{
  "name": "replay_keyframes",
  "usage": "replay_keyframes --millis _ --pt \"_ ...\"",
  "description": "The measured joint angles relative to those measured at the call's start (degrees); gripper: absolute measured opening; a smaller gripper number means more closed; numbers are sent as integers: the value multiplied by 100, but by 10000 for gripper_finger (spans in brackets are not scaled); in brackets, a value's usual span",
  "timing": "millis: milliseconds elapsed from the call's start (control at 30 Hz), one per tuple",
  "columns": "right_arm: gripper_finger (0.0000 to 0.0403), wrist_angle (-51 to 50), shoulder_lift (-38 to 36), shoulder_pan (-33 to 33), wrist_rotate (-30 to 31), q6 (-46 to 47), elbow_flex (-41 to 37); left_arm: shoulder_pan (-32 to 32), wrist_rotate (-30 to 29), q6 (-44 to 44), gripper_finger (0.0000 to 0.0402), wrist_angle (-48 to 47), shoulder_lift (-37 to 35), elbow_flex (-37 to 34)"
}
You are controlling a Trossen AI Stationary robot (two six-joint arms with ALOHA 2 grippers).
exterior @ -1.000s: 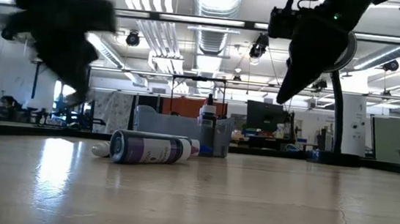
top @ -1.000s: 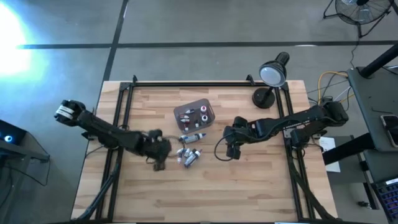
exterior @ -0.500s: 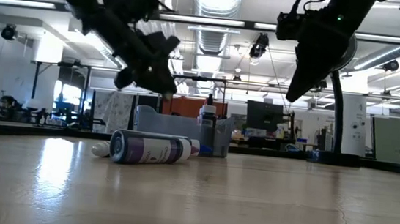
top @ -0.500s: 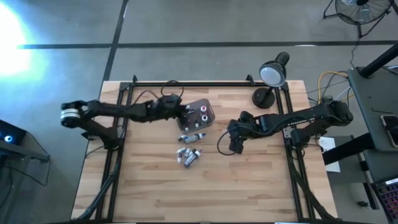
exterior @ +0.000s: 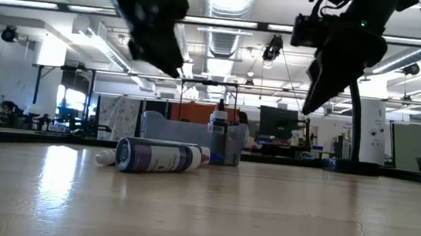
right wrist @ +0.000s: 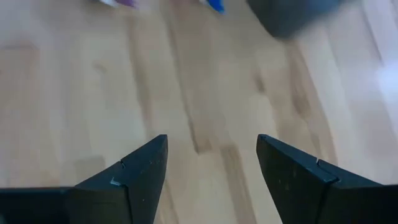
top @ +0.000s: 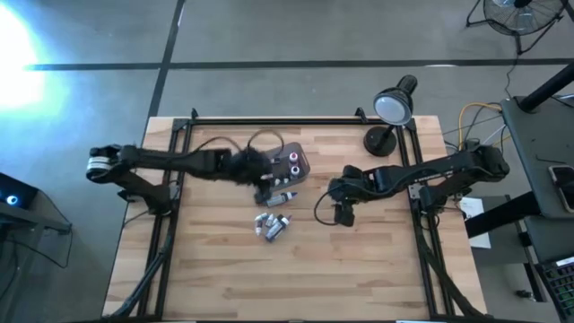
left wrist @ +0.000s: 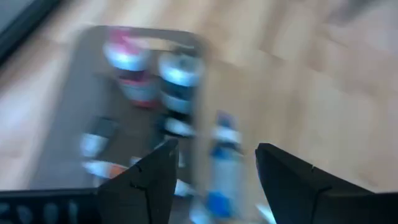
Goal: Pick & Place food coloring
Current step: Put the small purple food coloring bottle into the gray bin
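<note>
A grey square tub (top: 289, 165) stands at the table's far middle with a few food coloring bottles (left wrist: 127, 62) upright inside. More food coloring bottles lie on the wood beside it (top: 280, 196) and nearer (top: 273, 225). One of them (exterior: 156, 157) lies on its side in the low view. My left gripper (left wrist: 214, 174) hangs open above the tub's near edge (top: 263, 179). A blue-capped bottle (left wrist: 221, 168) shows below the gap between its fingers. My right gripper (top: 342, 215) hovers open over bare wood (right wrist: 211, 124), right of the bottles.
A black desk lamp (top: 391, 115) stands at the table's far right corner. Black frame rails (top: 179, 152) run along the left, right and far edges. Bare wood (top: 296, 278) fills the near half of the table.
My left gripper has swung from beside the loose bottles toward the far edge and up, reaching the tub, then shifted slightly back toward the near edge. The loose bottles lie as before. My right gripper has kept its place.
</note>
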Motion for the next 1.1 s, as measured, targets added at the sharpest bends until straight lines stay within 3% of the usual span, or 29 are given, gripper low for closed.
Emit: replay_keyframes --millis 100,200,367,533,733,900,1100 --pt "237 561 0 2 -82 -667 -88 -609 58 -375 193 -345 -123 -176" --pt "235 1119 40 -23 -39 -974 -102 -1080 49 -1868 193 -504 -106 -510" --pt "239 1329 262 -165 -66 -242 -93 -1558 -70 -4440 193 -145 164 -998" --pt "242 1123 601 -216 -185 299 -93 -1862 -83 -5866 193 -83 617 -1007" --pt "236 906 937 -212 -224 358 -95 -1991 -87 -6351 193 -157 1224 -543" --pt "233 827 1019 -212 -224 365 -95 -1998 -66 -6511 193 -905 1814 -122" --pt "233 809 1019 -216 -224 446 -95 -2045 25 -6509 189 -1069 2053 -2"
